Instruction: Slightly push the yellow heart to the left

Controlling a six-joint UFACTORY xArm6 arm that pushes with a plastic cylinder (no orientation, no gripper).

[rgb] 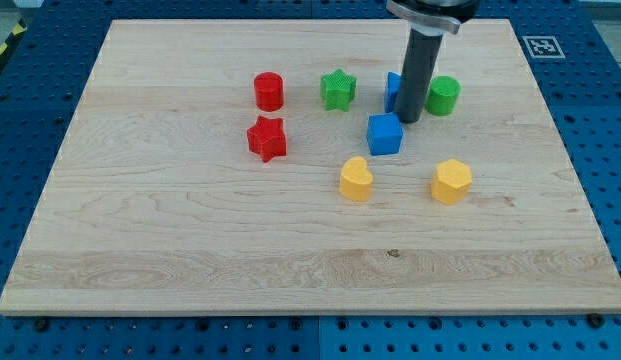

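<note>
The yellow heart (356, 180) lies a little right of the board's middle. My tip (409, 121) stands above and to the right of it, just right of the blue cube (385, 134) and close to it. The rod partly hides a second blue block (392, 91) behind it. The tip is apart from the yellow heart, with the blue cube between them.
A yellow hexagon (451, 182) lies right of the heart. A green cylinder (444, 95) sits right of the rod. A green star (337, 89), a red cylinder (269, 91) and a red star (267, 139) lie to the left. The wooden board (190, 250) rests on a blue pegboard table.
</note>
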